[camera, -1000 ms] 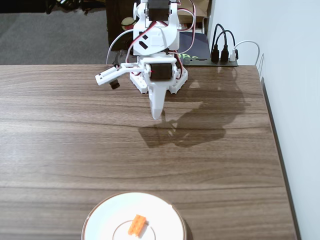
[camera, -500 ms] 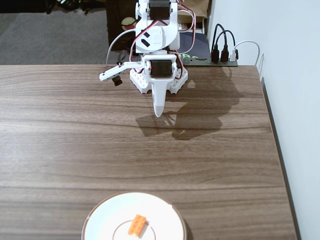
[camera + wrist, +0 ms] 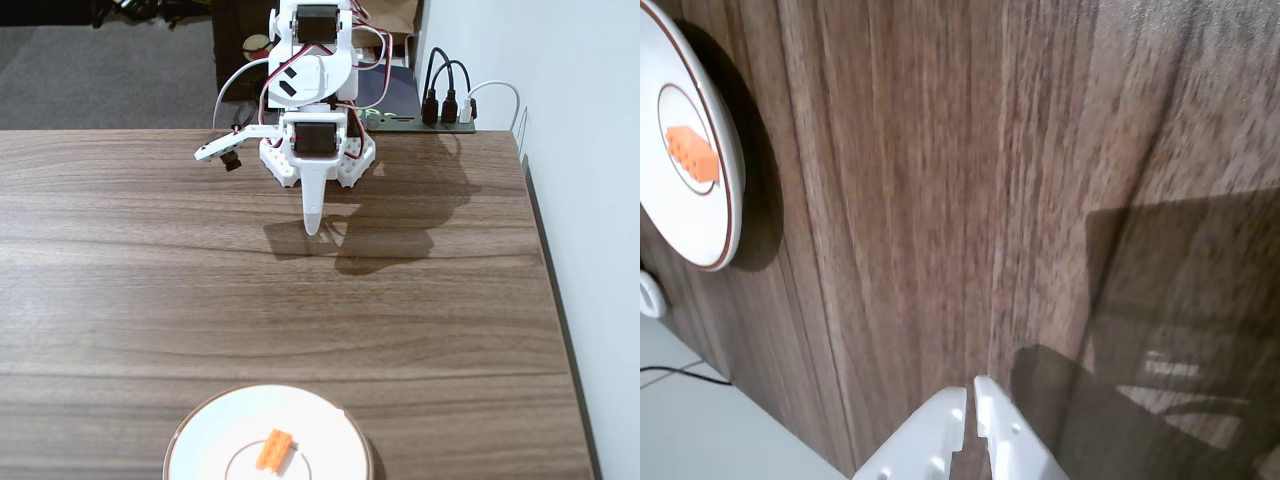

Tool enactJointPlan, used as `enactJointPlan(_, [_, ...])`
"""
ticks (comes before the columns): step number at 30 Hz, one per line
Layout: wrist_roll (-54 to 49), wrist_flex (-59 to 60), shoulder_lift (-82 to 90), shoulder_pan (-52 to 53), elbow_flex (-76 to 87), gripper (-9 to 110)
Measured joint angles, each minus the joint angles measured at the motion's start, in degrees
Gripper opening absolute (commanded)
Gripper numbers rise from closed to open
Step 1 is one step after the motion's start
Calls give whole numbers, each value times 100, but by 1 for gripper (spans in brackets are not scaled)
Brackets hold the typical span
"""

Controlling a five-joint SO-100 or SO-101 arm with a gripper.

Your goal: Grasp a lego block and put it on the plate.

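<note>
An office or hobby workspace was suggested: a wood-grain laminate desk [image 3: 150,260] was set against a plain white wall [image 3: 590,200], grey carpet [image 3: 100,70] was seen behind it, and a USB hub [image 3: 448,108] with plugged cables was placed at the desk's back edge.

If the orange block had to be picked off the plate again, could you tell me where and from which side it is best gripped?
Probably across its two long sides, coming straight down from above. The orange block lies flat, studs up, near the middle of the white plate, so the raised rim hinders any sideways approach. It sits slantwise in the fixed view, so the gripper, now shut and far off, would need to turn to match.
</note>
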Motion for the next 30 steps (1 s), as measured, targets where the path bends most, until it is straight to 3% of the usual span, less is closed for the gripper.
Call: enactJointPlan(30, [0, 0, 0, -79, 0, 0])
